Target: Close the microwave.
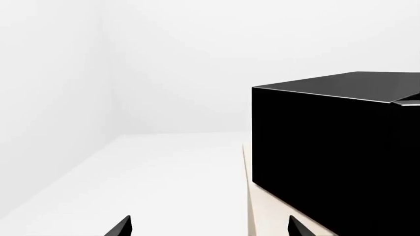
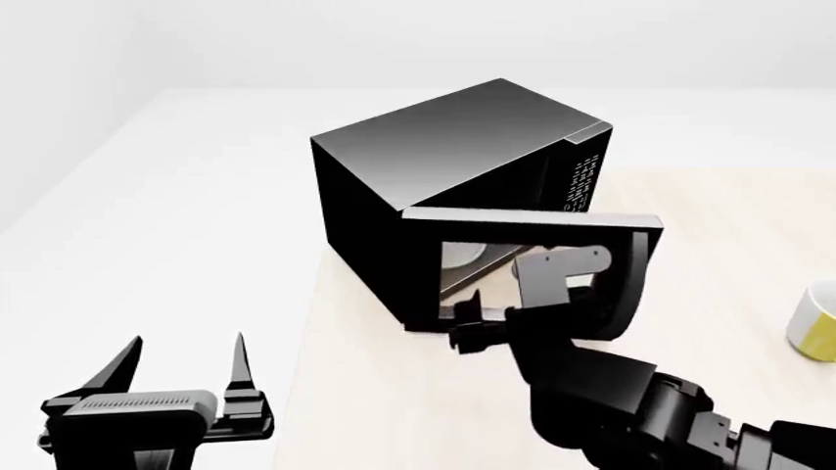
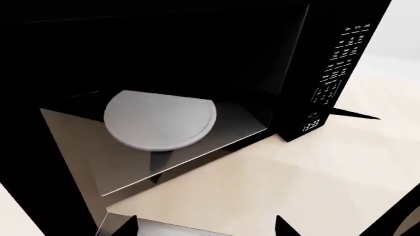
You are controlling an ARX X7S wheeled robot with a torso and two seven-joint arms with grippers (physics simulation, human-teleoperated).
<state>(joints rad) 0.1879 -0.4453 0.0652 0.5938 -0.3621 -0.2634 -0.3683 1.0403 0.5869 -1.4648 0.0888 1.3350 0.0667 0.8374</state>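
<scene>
The microwave [image 2: 432, 157] is a glossy black box on the pale table, its keypad strip [image 2: 581, 181] at the front right. Its windowed door [image 2: 523, 220] stands swung out toward me, curved handle [image 2: 636, 284] at the free end. My right gripper [image 2: 473, 333] is low against the door, open with nothing between its fingers. In the right wrist view the cavity shows the white round plate [image 3: 161, 120] and the keypad [image 3: 338, 64], with the right gripper [image 3: 206, 227] spread wide. My left gripper [image 2: 183, 377] hangs open off the table's left; the left wrist view shows the microwave's [image 1: 335, 147] side.
A white and yellow mug [image 2: 816, 318] stands at the right edge of the table [image 2: 731, 235]. The table's left edge [image 1: 249, 196] runs just beside the microwave. White floor and walls surround the table.
</scene>
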